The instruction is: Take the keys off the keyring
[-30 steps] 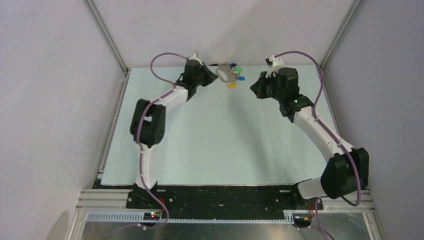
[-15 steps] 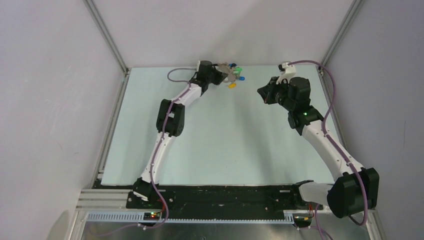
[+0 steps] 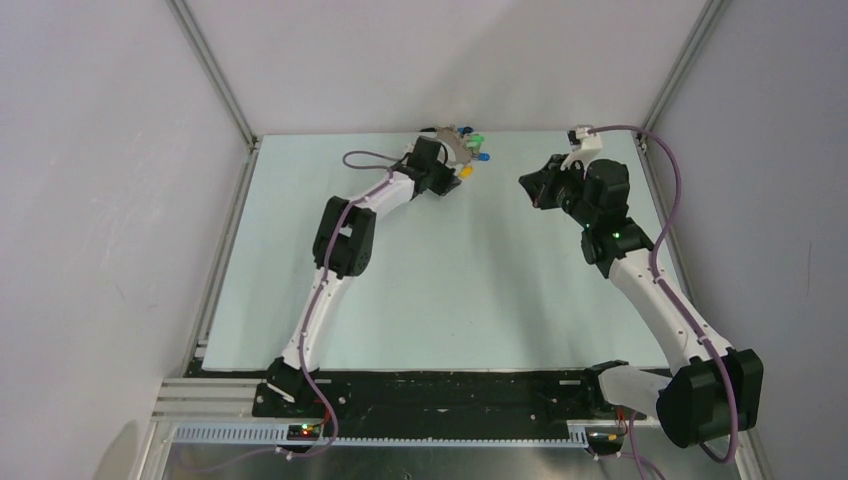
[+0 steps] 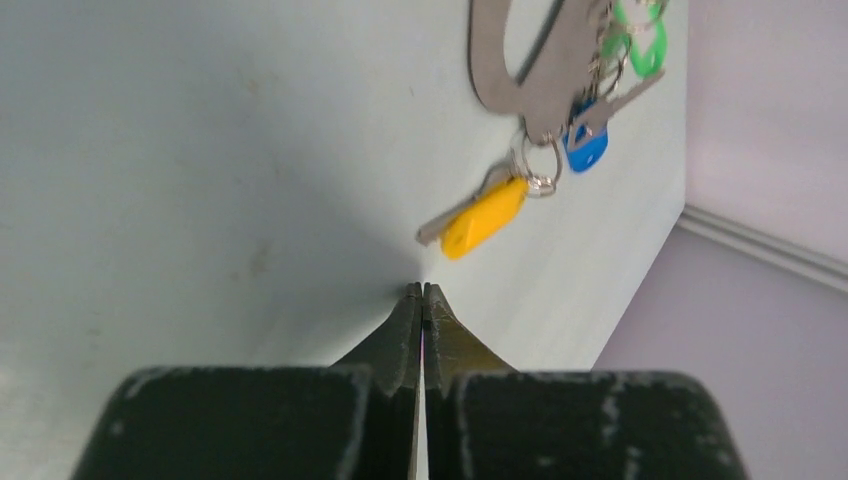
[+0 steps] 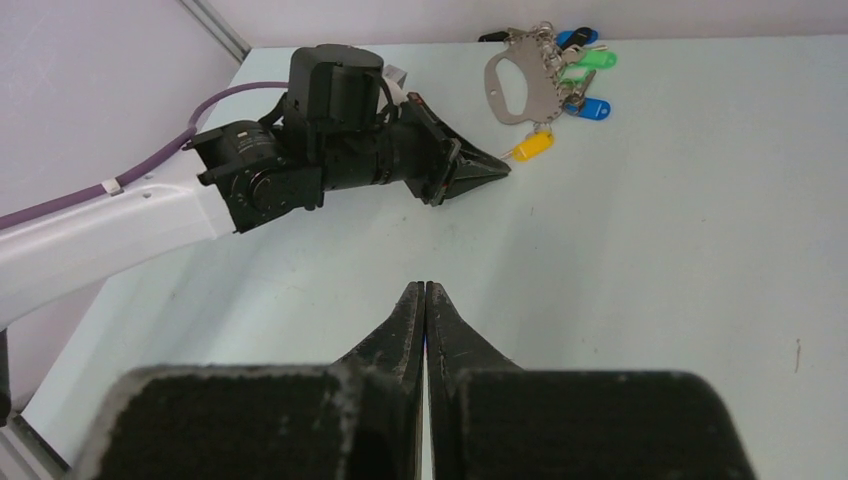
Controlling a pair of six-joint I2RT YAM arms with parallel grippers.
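Note:
The grey-beige oval keyring (image 3: 456, 148) lies flat on the table at the far middle, with the keys fanned on its right side. They are a green one (image 3: 478, 140), a blue one (image 3: 484, 157) and a yellow one (image 3: 466, 171). In the left wrist view the keyring (image 4: 520, 70), the yellow key (image 4: 483, 215), the blue key (image 4: 586, 150) and the green key (image 4: 640, 45) lie just ahead of my left gripper (image 4: 422, 290). It is shut and empty, its tips close to the yellow key. My right gripper (image 5: 424, 288) is shut and empty, well right of the keys (image 3: 527, 183).
The pale green table (image 3: 430, 290) ends at the back wall right behind the keyring. A black tag (image 5: 492, 37) and a second blue tag (image 5: 578, 38) lie at the keyring's far side. The left gripper (image 5: 500, 166) shows in the right wrist view.
My left arm has stretched out and its gripper has come down just short of the yellow key. My right arm has drawn back to the right. The keyring has stayed put.

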